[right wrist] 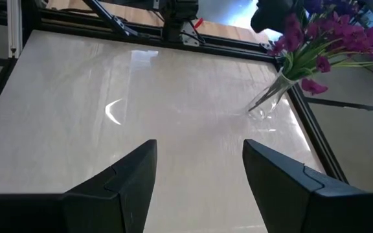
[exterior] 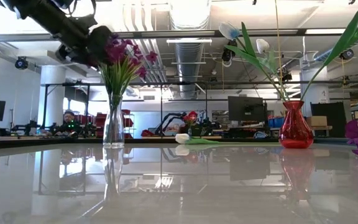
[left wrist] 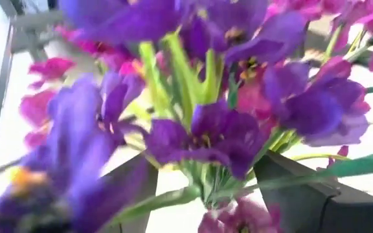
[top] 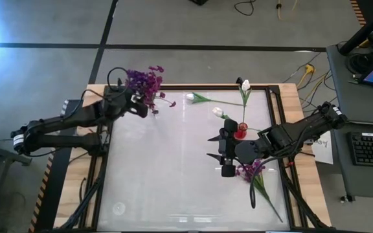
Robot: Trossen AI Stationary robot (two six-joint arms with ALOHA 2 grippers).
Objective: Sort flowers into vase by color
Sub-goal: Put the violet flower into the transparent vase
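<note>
From above, the left gripper [top: 136, 103] sits upper left, at the purple flowers [top: 149, 83]; the right gripper [top: 225, 150], open and empty, is right of centre beside the red vase [top: 241, 133] of white tulips [top: 245, 85].

At table level, the purple bunch stands in a clear vase [exterior: 113, 121], left of centre.

The left wrist camera shows fingers [left wrist: 303, 194] parted around green stems, apparently loose.

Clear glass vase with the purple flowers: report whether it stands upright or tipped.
Upright. In the low view the clear glass vase stands straight on the glossy table, purple flowers fanning from its neck.
</note>
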